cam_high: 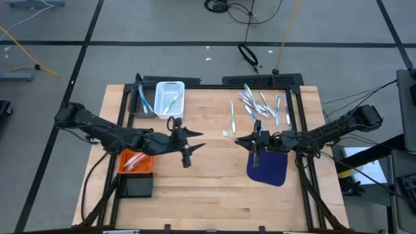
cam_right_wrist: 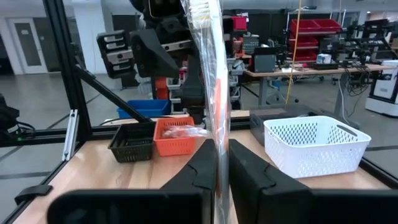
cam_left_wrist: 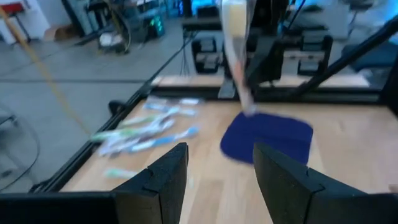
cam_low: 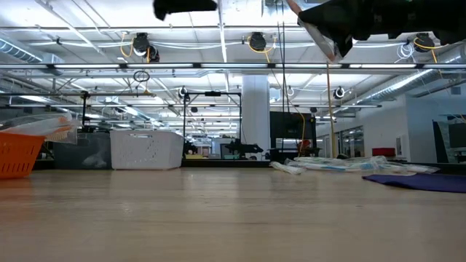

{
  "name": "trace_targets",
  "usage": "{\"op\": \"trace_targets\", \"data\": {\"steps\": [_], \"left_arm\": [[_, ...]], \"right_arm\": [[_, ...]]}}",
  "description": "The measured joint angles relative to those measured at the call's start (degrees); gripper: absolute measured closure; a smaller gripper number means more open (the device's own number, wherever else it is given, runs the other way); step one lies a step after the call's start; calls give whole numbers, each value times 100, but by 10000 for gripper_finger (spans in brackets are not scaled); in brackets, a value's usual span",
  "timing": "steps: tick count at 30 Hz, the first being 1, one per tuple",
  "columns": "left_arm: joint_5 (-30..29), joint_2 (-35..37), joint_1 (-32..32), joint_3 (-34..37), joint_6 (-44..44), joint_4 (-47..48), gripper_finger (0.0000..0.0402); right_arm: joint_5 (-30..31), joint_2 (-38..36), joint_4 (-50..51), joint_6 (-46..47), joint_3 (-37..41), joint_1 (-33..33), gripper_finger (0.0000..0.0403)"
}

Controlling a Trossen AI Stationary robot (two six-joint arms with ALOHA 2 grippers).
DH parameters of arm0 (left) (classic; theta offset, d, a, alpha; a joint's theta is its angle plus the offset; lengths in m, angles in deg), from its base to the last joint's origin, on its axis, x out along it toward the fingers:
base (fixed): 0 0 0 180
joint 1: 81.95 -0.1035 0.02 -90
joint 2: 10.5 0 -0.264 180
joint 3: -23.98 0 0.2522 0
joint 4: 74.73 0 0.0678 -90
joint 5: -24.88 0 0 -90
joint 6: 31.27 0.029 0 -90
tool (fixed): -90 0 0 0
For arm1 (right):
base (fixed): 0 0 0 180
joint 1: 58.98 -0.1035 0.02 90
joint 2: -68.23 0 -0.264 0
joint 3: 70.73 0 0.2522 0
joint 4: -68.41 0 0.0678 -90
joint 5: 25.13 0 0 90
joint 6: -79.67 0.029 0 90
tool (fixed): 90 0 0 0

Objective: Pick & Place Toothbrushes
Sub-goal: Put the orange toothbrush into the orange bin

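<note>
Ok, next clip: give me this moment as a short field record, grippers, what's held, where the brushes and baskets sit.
left gripper: open, empty, mid-table, raised
right gripper: shut on wrapped toothbrush, facing the left gripper
loose toothbrushes: pile at far right of table
white basket: far side, one brush inside
orange basket: near left
blue cloth: under right arm

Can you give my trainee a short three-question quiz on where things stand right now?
1. True or false: the right gripper is shut on a wrapped toothbrush.
2. Which basket already holds a toothbrush?
A. the white basket
B. the black basket
C. neither
3. Fill in: the loose pile of toothbrushes lies on the table behind the dark ____ mat.

Key
1. True; its fingers pinch the brush upright, facing the open left gripper at mid-table.
2. A; one brush shows inside it.
3. Blue.
</note>
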Motion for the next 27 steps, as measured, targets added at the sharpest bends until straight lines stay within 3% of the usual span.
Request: {"op": "trace_targets", "data": {"steps": [11,27], "left_arm": [[1111,-1132,-606,-2,184,-2416,218],[2229,-2230,-1003,-2,-147,-4857,218]], "right_arm": [[-5,0,-32,-19,0,-31,388],[-2,-2,-161,-150,-4,-142,388]]}}
